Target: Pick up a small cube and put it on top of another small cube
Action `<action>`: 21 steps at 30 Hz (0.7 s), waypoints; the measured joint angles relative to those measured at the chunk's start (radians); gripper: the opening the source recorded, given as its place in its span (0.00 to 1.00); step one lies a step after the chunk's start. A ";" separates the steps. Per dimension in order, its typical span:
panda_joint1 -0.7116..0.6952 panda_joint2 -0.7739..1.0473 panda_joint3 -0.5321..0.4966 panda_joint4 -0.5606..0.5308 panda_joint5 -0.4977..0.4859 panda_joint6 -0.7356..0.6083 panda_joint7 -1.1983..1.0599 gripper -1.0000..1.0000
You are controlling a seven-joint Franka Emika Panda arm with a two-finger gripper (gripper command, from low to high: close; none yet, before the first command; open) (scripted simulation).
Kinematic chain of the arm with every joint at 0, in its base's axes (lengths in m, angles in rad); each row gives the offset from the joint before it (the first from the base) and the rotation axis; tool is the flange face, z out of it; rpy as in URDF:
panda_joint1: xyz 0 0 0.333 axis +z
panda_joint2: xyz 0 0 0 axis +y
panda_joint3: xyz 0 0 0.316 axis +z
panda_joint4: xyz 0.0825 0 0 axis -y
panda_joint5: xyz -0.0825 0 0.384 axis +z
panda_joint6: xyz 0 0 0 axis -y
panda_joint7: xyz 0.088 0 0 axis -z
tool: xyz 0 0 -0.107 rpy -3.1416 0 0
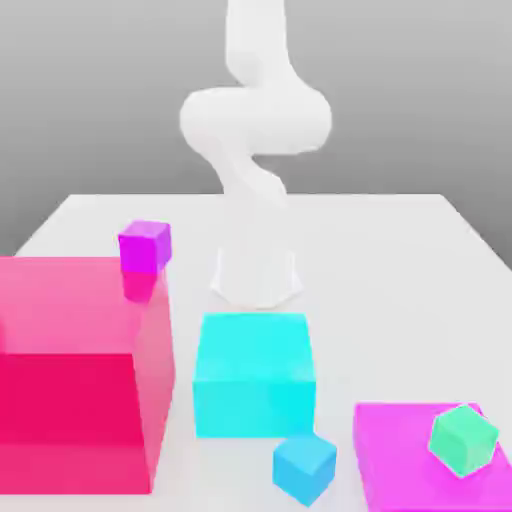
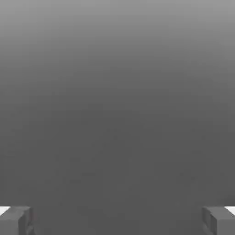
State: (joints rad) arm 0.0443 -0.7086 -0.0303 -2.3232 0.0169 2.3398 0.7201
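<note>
The small cube (image 1: 304, 467) sits near, just in front of the big block (image 1: 254, 374); a flat pad (image 1: 400, 470) lies right.

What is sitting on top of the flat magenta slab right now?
A small green cube rests on the magenta slab, tilted, toward the exterior view's right. The patch of slab under it is covered. The small blue cube sits on the table beside the slab, not on it.

Small sky-blue cube (image 1: 304, 468) just beside, perhaps touching, big cyan block (image 1: 254, 374).
</note>
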 joint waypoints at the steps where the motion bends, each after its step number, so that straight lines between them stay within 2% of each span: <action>1: 0.018 0.039 -0.013 -0.010 0.008 0.017 -0.035 0.50; 11: 0.163 0.407 -0.100 -0.102 0.088 0.176 -0.364 0.50; 16: 0.203 0.588 -0.110 -0.148 0.118 0.255 -0.520 0.50; 21: 0.223 0.765 -0.100 -0.195 0.104 0.336 -0.644 0.50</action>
State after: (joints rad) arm 0.2678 0.0564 -0.1305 -2.5181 0.1210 2.6760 0.0761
